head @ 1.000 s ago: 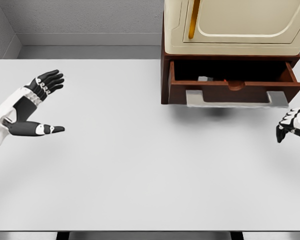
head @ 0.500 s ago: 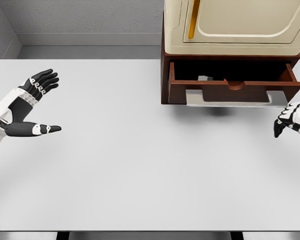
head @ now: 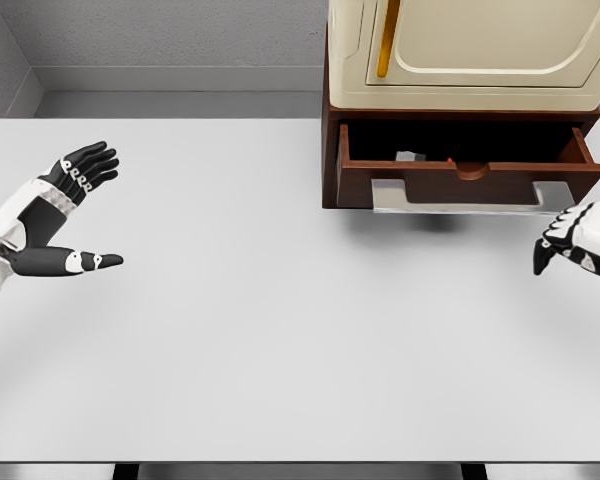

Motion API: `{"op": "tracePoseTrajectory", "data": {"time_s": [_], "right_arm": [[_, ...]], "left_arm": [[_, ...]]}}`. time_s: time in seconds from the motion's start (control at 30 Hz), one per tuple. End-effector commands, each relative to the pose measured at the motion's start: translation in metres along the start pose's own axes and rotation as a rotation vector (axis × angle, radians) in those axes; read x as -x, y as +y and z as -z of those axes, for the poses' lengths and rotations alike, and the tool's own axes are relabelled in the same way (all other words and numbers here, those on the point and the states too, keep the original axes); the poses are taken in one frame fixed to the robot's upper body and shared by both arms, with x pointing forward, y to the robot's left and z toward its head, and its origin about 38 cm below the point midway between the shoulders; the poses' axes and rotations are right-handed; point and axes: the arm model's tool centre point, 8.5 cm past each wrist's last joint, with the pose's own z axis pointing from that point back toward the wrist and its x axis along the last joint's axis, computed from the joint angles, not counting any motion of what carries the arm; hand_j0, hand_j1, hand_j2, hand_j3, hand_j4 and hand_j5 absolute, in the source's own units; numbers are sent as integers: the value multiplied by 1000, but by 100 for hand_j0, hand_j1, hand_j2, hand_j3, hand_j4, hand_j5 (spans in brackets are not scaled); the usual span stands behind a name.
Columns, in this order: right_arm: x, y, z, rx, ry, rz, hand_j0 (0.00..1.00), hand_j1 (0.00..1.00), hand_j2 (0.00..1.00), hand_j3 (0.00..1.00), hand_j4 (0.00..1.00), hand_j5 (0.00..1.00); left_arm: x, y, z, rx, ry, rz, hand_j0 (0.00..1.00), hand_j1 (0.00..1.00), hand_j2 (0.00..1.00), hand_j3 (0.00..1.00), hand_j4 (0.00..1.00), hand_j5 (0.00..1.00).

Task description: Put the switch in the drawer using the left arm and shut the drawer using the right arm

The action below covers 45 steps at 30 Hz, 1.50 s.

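With the white worktop (head: 280,330) bare across its whole middle, nothing left out to be carried. Against the far right edge, a cream cabinet (head: 470,50) on a dark wooden base, set back so the drawer (head: 470,175) beneath can slide out over the worktop toward the robot. Drawer pulled out, its pale handle bar (head: 470,200) facing forward, within reach of a push from the right. Inside, near the front, a small grey item with a red fleck beside it, probably the switch (head: 410,157), too small to make out for certain; judged already in place, leaving only the closing. At the left edge, the left hand (head: 65,215) released, fingers straight and spread, thumb out, holding nothing, well apart from the drawer and out of the way. At the right edge, the right hand (head: 575,240) with fingers curled downward, gripping nothing, just below and beside the drawer's right front corner, seemingly poised to press the front inward.
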Motion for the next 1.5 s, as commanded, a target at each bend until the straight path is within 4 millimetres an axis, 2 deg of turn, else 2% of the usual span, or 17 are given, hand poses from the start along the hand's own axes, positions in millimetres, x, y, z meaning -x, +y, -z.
{"op": "tracePoseTrajectory", "data": {"time_s": [0.0,0.33,0.47,0.7,0.83,1.1,1.33,1.47], "right_arm": [[-2,6,4,22,-9,19,32,32,32,32,32,32],[-4,4,17,104,-35,35,31,31,31,31,31,31],[-7,17,24,113,-44,42,32,32,32,32,32,32],[-10,22,39,146,-71,48,31,31,31,31,31,31],[2,24,49,159,-54,59,32,32,32,32,32,32],[12,33,62,137,-44,74,33,33,33,33,33,33],[23,25,79,131,-43,60,33,33,33,33,33,33],[30,18,95,138,-47,55,33,33,33,33,33,33]], "left_arm": [[-1,0,0,0,-4,-5,100,100,100,100,100,100],[-2,-1,0,3,-7,-1,100,100,100,100,100,100],[-2,-1,0,3,-7,-1,100,100,100,100,100,100],[-3,-1,1,4,-9,0,100,100,100,100,100,100],[-2,-2,0,5,-8,1,100,100,100,100,100,100],[-1,-3,0,4,-8,-3,100,100,100,100,100,100],[-1,-4,0,4,-6,-3,100,100,100,100,100,100],[-1,-4,0,4,-8,-2,100,100,100,100,100,100]]}}
